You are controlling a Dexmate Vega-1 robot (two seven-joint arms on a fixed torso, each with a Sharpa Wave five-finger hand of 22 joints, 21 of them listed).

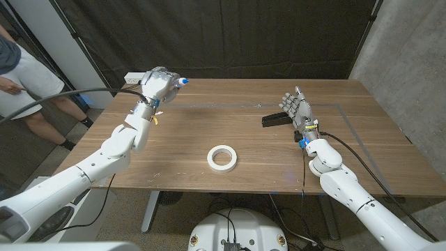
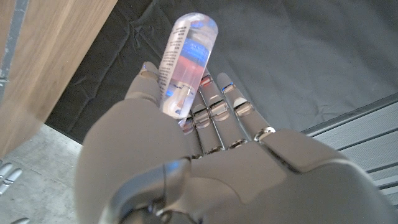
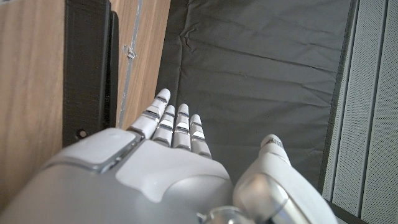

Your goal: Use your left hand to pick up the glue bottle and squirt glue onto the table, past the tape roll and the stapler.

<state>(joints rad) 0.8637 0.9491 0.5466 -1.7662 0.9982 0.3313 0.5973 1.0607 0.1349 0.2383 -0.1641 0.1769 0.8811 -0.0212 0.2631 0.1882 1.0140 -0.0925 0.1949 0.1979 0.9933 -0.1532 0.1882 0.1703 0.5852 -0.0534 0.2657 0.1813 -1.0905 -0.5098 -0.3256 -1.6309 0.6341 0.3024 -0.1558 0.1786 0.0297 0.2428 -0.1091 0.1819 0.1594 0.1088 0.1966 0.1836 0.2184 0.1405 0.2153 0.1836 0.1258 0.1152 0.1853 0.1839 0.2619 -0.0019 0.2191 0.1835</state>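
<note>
Two hands were over the wooden table [image 1: 390, 150], and only one had work. The left hand [image 1: 159, 84] was raised over the far left part of the table, at about eleven o'clock from the tape roll [image 1: 222, 158], with its fingers [image 2: 211, 106] curled around the glue bottle [image 1: 177, 82]. In the left wrist view the bottle lay against the thumb side of the palm, its rounded end sticking out past the fingertips. That grip probably left the body free to be squeezed, and the spot already lay beyond the roll, which fits the instruction to squirt past it.

In the head view the bottle's blue end pointed toward three o'clock, roughly level rather than tipped down, so I judged that no glue was coming out yet; none showed on the wood below.

The bottle [image 2: 186, 62] was a small clear plastic tube with a blue and red printed label, its contents see-through.

The right hand [image 1: 298, 110] held nothing, fingers [image 3: 171, 124] straight and close together, just beside the black stapler [image 1: 276, 119] at about two o'clock from the roll, likely parked out of the way.
</note>
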